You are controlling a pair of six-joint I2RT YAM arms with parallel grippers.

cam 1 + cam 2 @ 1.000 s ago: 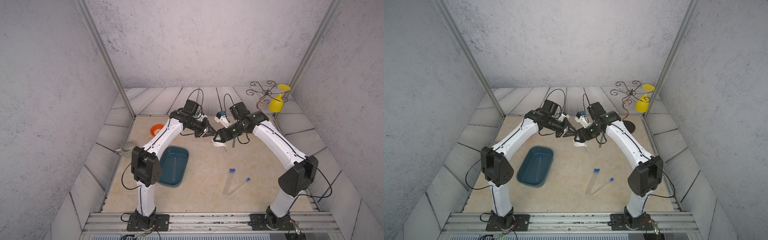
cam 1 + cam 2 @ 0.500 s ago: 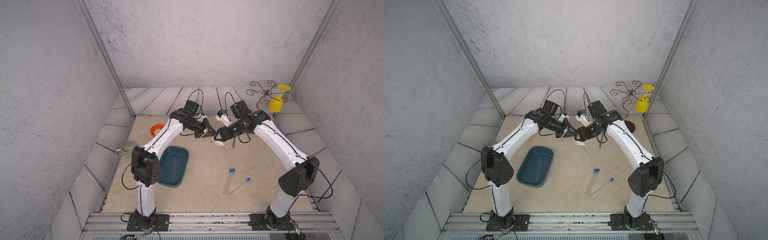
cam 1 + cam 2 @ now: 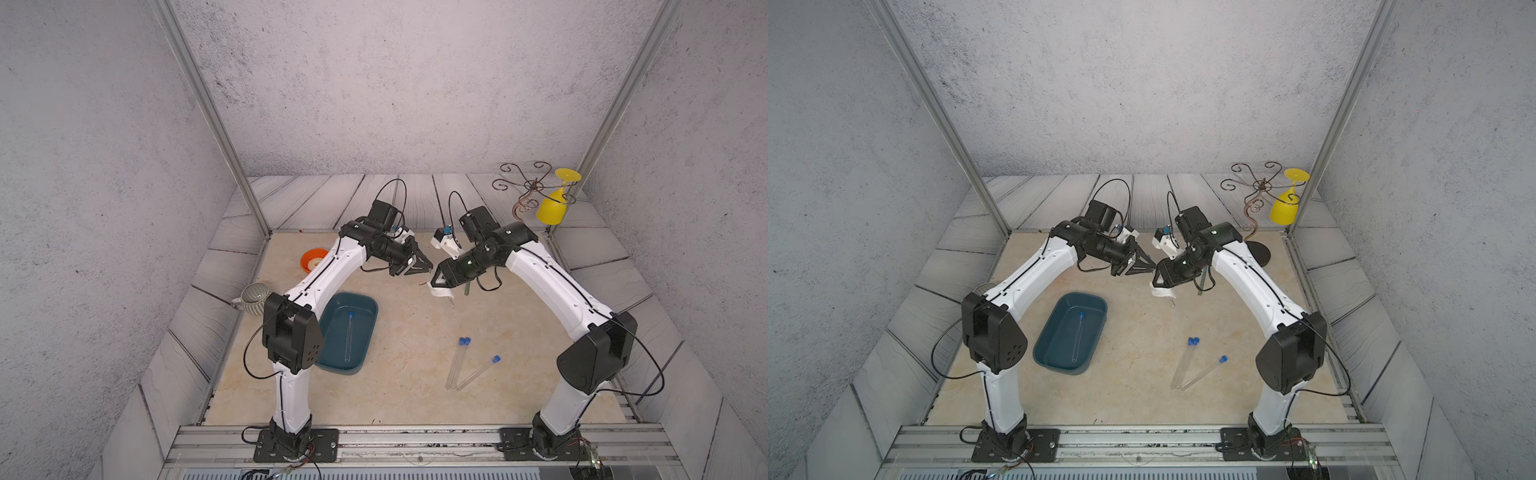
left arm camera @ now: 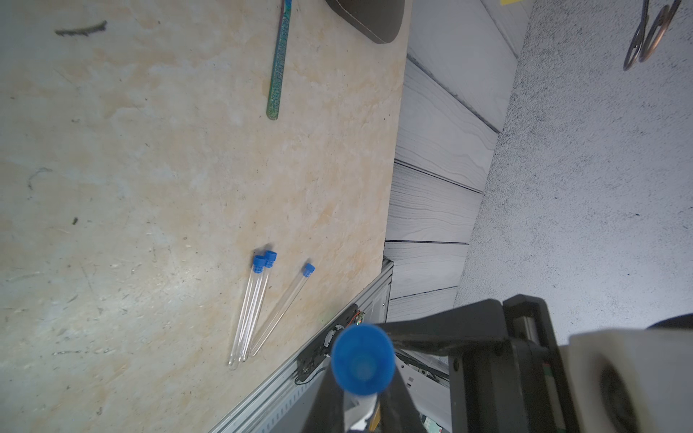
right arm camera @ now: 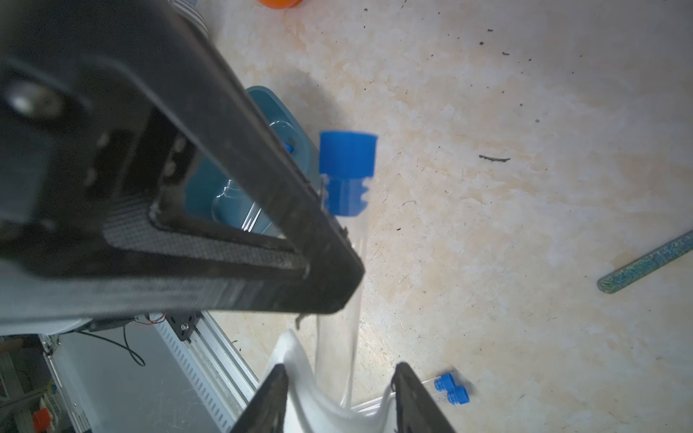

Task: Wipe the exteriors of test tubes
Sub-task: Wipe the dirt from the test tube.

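My left gripper [image 3: 428, 266] [image 4: 362, 397] is shut on one test tube just below its blue cap [image 4: 363, 360] [image 5: 347, 165]. This tube slants down into a white cloth [image 3: 441, 293] [image 5: 300, 375] held between the fingers of my right gripper [image 3: 436, 282] [image 5: 339, 382]. The tube's rounded end [image 3: 1172, 303] pokes out below the cloth. Three more test tubes [image 3: 457, 361] [image 4: 251, 307] lie on the table at the front right. Another tube [image 3: 348, 336] lies in the teal tub [image 3: 365, 307].
A teal flat utensil [image 3: 466, 289] [image 4: 279, 63] lies under the right forearm. An orange bowl [image 3: 313, 259] and a ribbed mug [image 3: 253, 297] sit at the left. A wire rack with a yellow glass [image 3: 552, 208] stands at the back right.
The right gripper's fingers have drawn closer together around the cloth and tube. Both arms stay in nearly the same place.
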